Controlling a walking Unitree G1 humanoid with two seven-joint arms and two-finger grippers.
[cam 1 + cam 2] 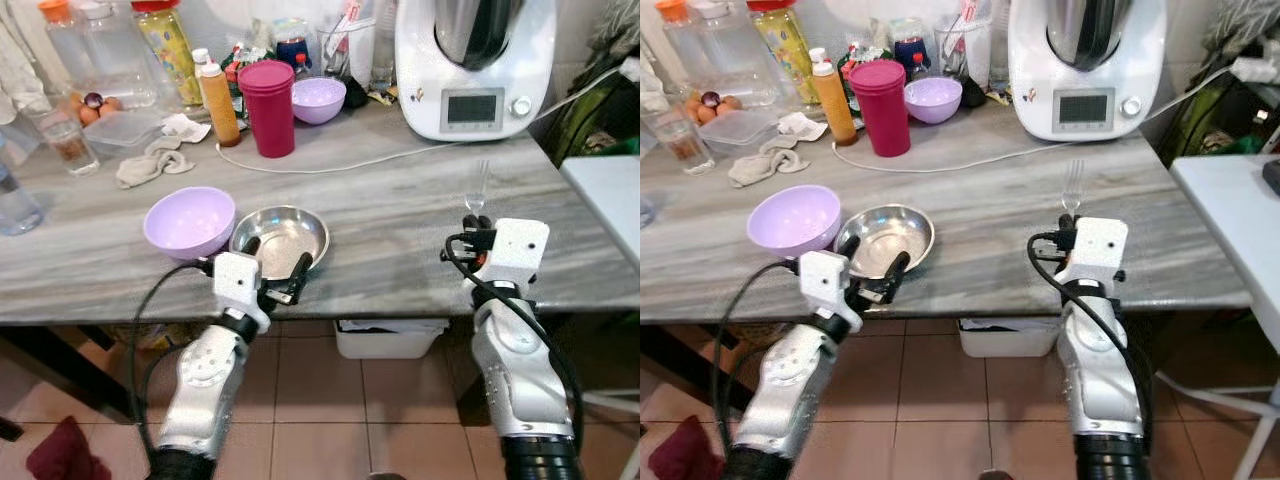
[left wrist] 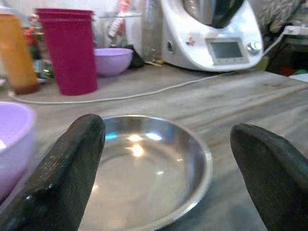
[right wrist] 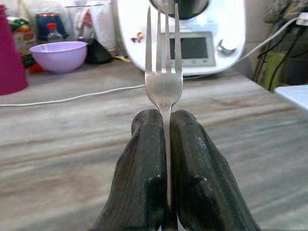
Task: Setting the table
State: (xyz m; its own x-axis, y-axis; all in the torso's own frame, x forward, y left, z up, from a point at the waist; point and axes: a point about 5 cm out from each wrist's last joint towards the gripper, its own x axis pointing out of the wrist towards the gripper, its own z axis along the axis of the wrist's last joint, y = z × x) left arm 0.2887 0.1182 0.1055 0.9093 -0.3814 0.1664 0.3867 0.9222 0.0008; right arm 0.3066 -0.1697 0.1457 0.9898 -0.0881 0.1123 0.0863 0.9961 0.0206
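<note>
**Fork up, steel bowl waiting**

The right gripper pinches a fork by its handle, tines pointing up, over the table's near edge. The left gripper is spread wide at the steel bowl, which sits just beside a lilac bowl.

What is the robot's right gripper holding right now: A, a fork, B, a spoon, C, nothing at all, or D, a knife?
A: the right gripper has its jaws shut on the handle of a fork, whose tines stand up above the table.
</note>
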